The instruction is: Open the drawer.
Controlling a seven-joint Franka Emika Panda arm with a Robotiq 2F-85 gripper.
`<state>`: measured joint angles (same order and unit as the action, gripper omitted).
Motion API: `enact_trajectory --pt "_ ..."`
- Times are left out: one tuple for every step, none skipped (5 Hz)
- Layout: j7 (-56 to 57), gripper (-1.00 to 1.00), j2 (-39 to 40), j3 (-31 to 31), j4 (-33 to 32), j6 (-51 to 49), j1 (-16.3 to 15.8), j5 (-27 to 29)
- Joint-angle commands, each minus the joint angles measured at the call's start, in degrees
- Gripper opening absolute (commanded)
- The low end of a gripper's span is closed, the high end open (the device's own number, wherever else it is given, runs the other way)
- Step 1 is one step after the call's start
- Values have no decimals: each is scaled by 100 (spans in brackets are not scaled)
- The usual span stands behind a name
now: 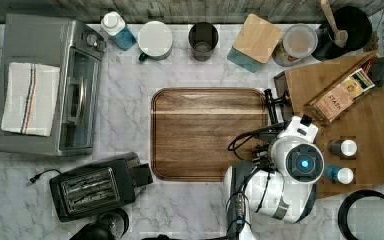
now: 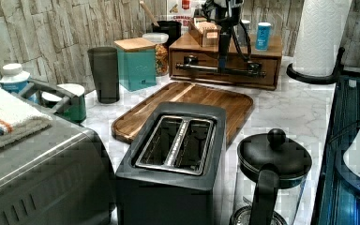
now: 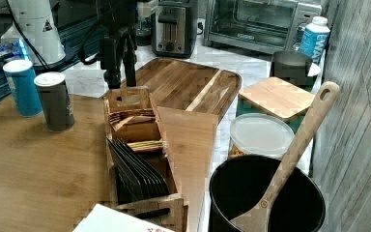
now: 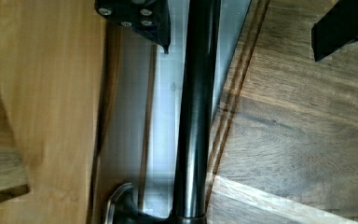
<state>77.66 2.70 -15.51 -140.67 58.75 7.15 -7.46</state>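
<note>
Marble counter (image 2: 304,110) is holding everything. I am hanging my gripper (image 4: 242,23), fingers wide and empty, around the drawer's (image 2: 225,75) handle (image 4: 193,116); squeezing, then pulling toward six o'clock in the left view.

The drawer (image 2: 225,71) has a dark wood front and a glossy black bar handle (image 4: 193,116) that looks like metal. The cabinet top (image 1: 370,135) is pale, matt bamboo. The serving tray (image 1: 205,135) is dark, smooth-grained wood with a soft sheen. The worktop (image 1: 125,130) is polished white marble with grey veins. The toaster oven (image 1: 55,85) is brushed metal, with a woven cloth towel (image 1: 30,97) on it. The hand (image 3: 118,72) seems to be matt black plastic.
</note>
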Motion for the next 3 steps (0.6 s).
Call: enact_trajectory --pt "726 100 364 -4 46 694 194 822" --pt "618 100 305 79 -39 635 151 842" --pt "523 100 279 196 -202 919 166 862"
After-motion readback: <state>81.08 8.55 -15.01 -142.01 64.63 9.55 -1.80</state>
